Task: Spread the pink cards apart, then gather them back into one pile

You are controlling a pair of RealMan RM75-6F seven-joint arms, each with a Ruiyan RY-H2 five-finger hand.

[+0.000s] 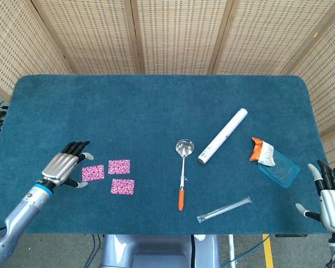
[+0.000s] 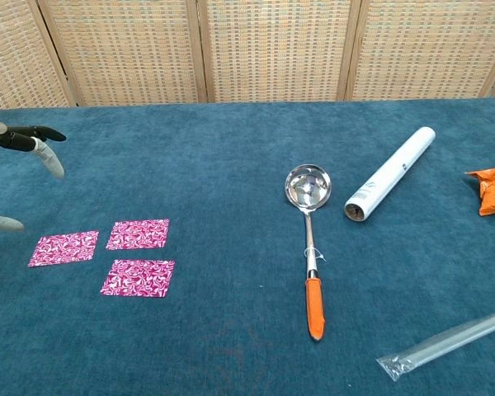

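**Left hand raised and spread; three pink cards lie apart**

Your left hand (image 1: pixel 62 166) has its fingers spread and holds nothing. In the head view it sits just left of the pink cards, and none of its fingers touch them. In the chest view only its fingertips (image 2: pixel 35 136) show at the left edge, well above the cards; the rest of the hand is cut off by the frame.

Your right hand (image 1: pixel 329 192) is at the lower right corner of the head view, fingers apart, nothing in it. Its wrist runs out of frame. The chest view does not show it.

The pink cards lie flat on the blue table (image 1: pixel 156 111), near its front left, as three separate pieces: left card (image 1: pixel 93 172), upper card (image 1: pixel 119 166), lower card (image 1: pixel 123 186). Narrow gaps of cloth show between them; none overlap.

Also on the table: a ladle (image 1: pixel 183 170) with an orange handle, a white tube (image 1: pixel 223 135), a clear sleeve (image 1: pixel 223 209), an orange packet (image 1: pixel 261 151) resting at the edge of a blue tray (image 1: pixel 280 170). In the chest view the packet and sleeve are cut off at the right edge, and the tray cannot be made out.
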